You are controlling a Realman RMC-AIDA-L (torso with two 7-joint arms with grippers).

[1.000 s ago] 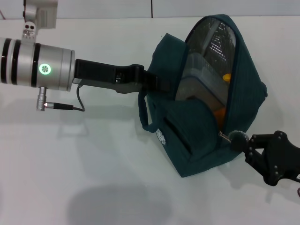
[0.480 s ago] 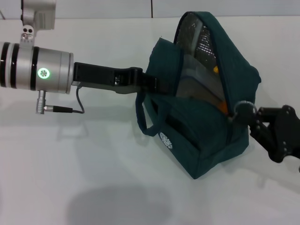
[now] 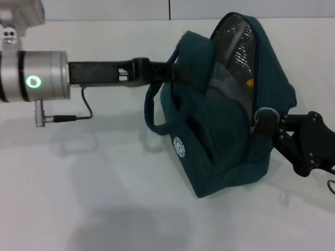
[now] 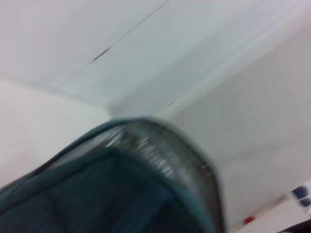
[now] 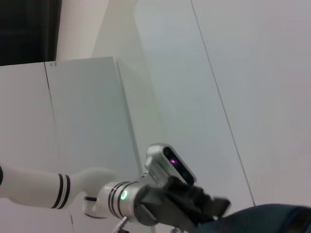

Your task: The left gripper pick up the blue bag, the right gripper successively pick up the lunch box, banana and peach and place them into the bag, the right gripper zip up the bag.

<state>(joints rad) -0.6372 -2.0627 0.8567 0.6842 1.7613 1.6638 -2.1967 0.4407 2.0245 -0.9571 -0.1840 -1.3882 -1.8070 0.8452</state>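
blue bag (image 3: 230, 141) (white round logo (image 3: 179, 147), unreadable), left gripper (image 3: 175, 70) opening at bag's side panel

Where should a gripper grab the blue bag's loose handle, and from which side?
Grip the free handle at the bottom of its loop, coming from the robot's left. It hangs clear of the blue bag there, while the left gripper is opening at the bag's side panel.

My left arm reaches in level from the left, silver wrist cylinder showing a green lamp, black forearm extended rightward. Left claw (image 3: 175, 70) is opening at the side panel of the blue bag (image 3: 230, 157), fingers mostly buried in the fabric. My right claw (image 3: 257, 123) comes in low from the right, linkage angled, tips pinched at the zipper pull (image 3: 255, 124) on the bag's open edge.
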